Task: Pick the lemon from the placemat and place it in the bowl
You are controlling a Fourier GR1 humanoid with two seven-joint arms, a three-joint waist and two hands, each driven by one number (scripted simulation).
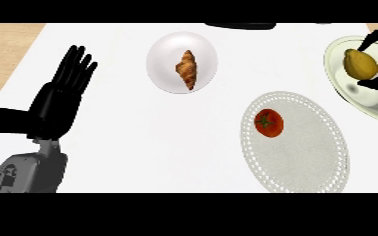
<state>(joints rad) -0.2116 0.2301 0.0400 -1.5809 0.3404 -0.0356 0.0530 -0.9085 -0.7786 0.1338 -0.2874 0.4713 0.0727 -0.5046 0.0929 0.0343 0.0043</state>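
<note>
Left hand [55, 105] at 9 o'clock stood flat on the bench [148, 135], fingers straight up, holding nothing. Mark on its forearm [33, 172] was illegible. Placemat [306, 150] at 4 o'clock carried a tomato [269, 123]. Plate [166, 65] with croissant [187, 69] lay at 12 o'clock. Lemon [360, 63] was over the bowl [336, 82] at 2 o'clock, pinched by the right hand [369, 83], which was mostly cut off at the edge.

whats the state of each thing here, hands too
lemon: held by the right hand over the bowl; cannot tell if it touches the bowl
right hand: fingers curled round the lemon, at the right edge
left hand: open, fingers up, resting at the left
tomato: lying on the placemat, untouched
croissant: lying on the plate
</note>
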